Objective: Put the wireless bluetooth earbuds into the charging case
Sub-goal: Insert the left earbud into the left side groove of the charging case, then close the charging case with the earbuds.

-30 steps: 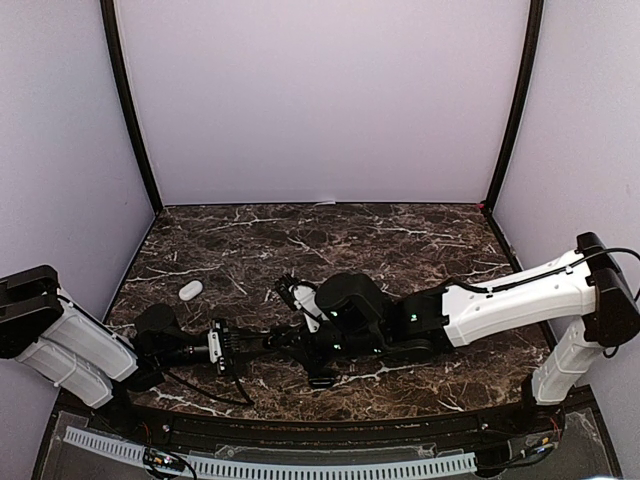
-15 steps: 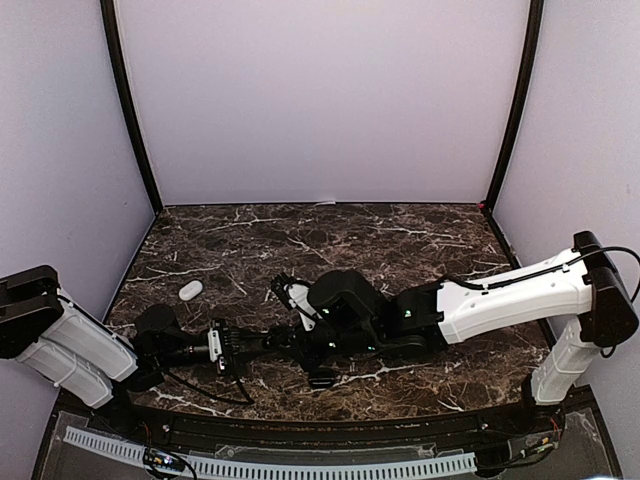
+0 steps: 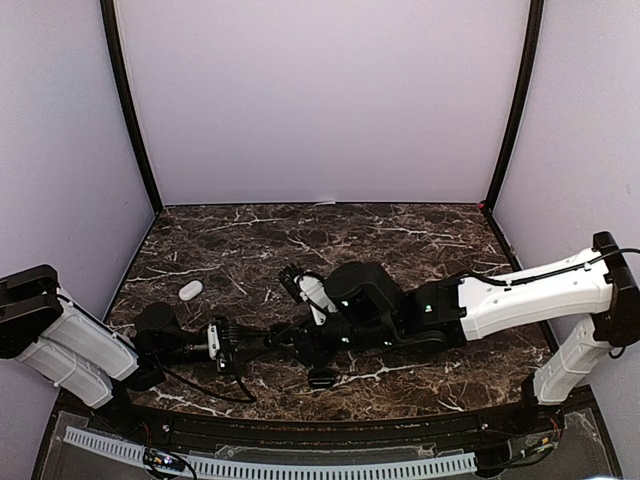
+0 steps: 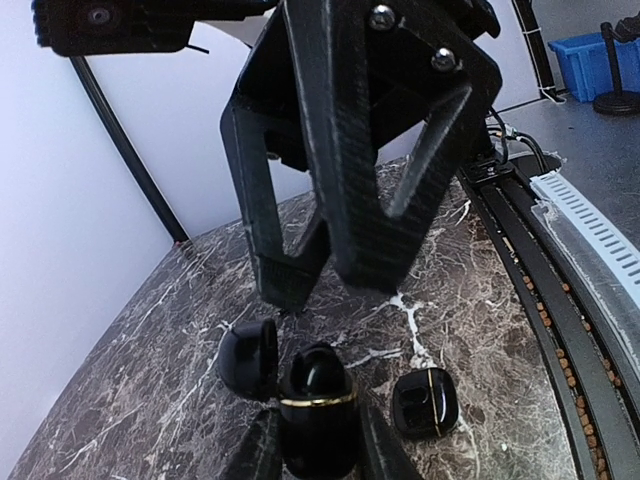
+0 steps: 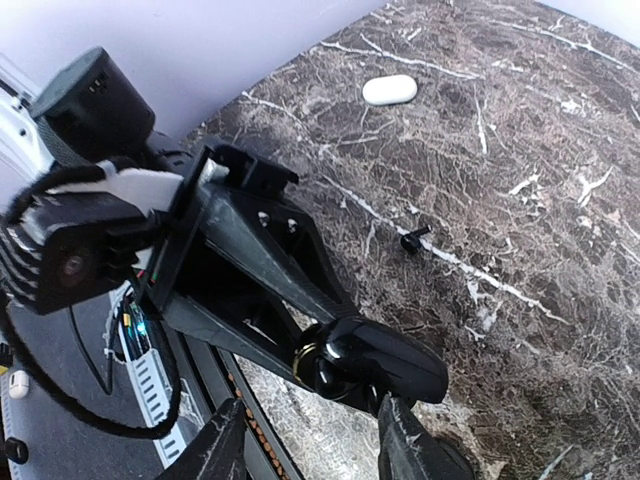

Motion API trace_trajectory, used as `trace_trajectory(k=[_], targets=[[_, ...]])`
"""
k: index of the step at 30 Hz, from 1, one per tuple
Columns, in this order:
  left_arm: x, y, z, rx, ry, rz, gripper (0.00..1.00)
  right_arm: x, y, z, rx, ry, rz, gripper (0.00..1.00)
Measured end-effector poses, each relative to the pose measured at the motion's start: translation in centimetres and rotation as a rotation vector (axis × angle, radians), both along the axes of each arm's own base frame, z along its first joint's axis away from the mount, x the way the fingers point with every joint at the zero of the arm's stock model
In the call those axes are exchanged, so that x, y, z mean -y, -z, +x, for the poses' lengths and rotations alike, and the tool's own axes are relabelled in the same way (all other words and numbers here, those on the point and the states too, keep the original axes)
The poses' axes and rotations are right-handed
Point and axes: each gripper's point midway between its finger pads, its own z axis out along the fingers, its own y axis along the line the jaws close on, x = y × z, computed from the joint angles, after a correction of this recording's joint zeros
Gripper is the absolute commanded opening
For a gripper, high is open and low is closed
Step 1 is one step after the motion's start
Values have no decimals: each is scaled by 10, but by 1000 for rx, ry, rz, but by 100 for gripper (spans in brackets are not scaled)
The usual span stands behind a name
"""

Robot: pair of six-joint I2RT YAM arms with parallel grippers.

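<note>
Black with a gold rim, the charging case (image 4: 316, 390) is clamped between the fingers of my left gripper (image 4: 318, 440), lid hinged open. My right gripper (image 5: 310, 445) hangs just over it, jaws apart and holding nothing. One black earbud (image 5: 413, 240) lies on the marble table (image 5: 560, 200) beyond the right fingertips, well apart from them. A second black case (image 4: 425, 400) lies on the table below the right gripper.

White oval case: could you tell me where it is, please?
The white oval case lies at the marble table's left side in the top view, just beyond the left arm.
</note>
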Motion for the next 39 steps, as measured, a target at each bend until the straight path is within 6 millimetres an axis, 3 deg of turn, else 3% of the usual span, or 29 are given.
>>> trace_trajectory(k=[6,9,13,18,20,25,31,35,39], targets=[[0,0,0,-11,0,-3,4,11,-15,3,8,34,36,29],[0,0,0,-14,0,-3,4,21,-15,6,16,54,36,29],[1,0,-2,-21,11,-5,4,32,-6,11,17,67,21,20],[4,-2,-11,-20,69,-10,4,48,0,41,-14,95,21,0],[6,-3,-14,-19,99,-10,4,51,0,53,-12,105,15,0],[8,1,-21,-22,145,1,4,31,6,57,-37,45,2,0],[11,1,-21,-24,159,6,5,-1,38,44,-129,-80,-42,0],[11,3,-21,-29,156,12,5,-5,52,31,-188,-145,-56,0],[12,5,-17,-43,141,22,4,-8,45,21,-206,-198,-24,0]])
